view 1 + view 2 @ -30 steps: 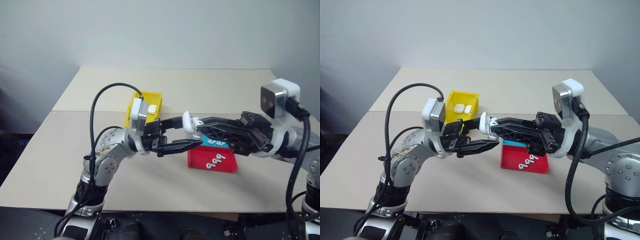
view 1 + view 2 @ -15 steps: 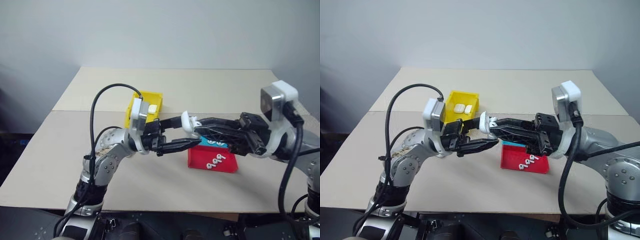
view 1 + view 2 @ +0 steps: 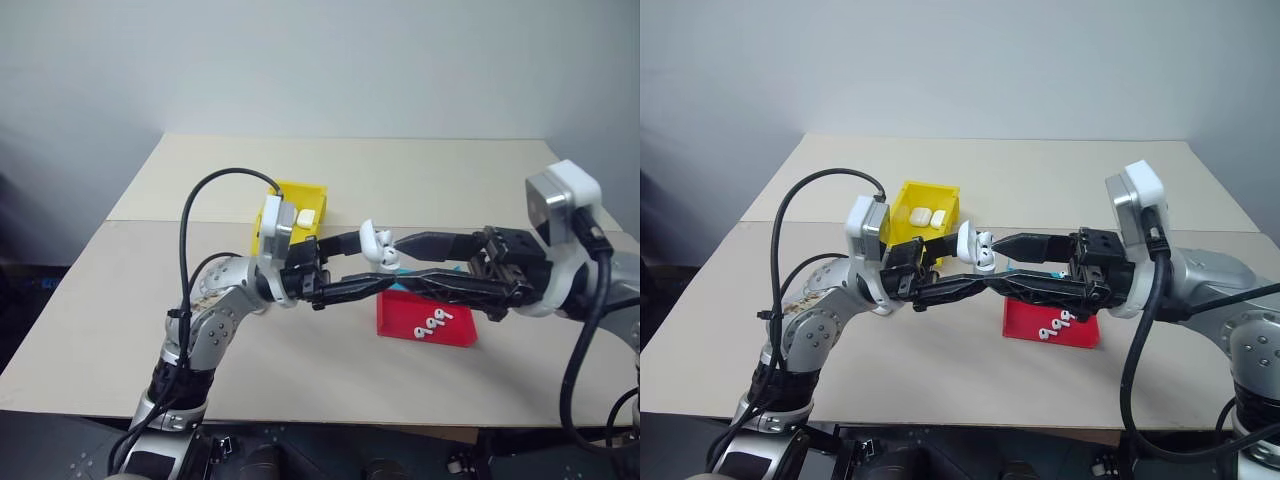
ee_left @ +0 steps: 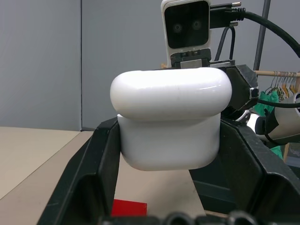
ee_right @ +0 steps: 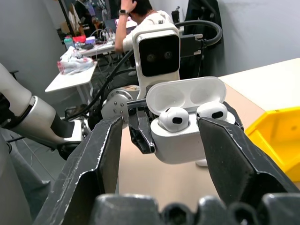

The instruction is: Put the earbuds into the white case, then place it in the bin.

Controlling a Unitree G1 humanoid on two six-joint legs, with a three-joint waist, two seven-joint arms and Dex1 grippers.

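The left end effector is clamped tight on the white case, holding it up in the air above the table, between the two arms. The case lid stands hinged open, and in the right wrist view two earbuds sit in the case's wells, their rounded heads poking out. From the left wrist view the same case shows its smooth back, lid above body, pinched between the two black fingers on either side.

The right end effector reaches in level from the other side and faces the case. Its two fingers are spread wide apart, one above and one below in the head views, with the case just beyond their tips; they grip nothing. In the right wrist view its fingers frame the case on both sides without touching it.

On the table behind the left arm sits the yellow bin, open-topped, with two more white cases lying side by side inside it. Below the right end effector stands the red tray with a blue step at its back, and several loose earbuds lie in a row on its red face. The held case is well above both the bin and the tray, nearer the tray.

In the right wrist view a person sits at a cluttered desk far in the background.
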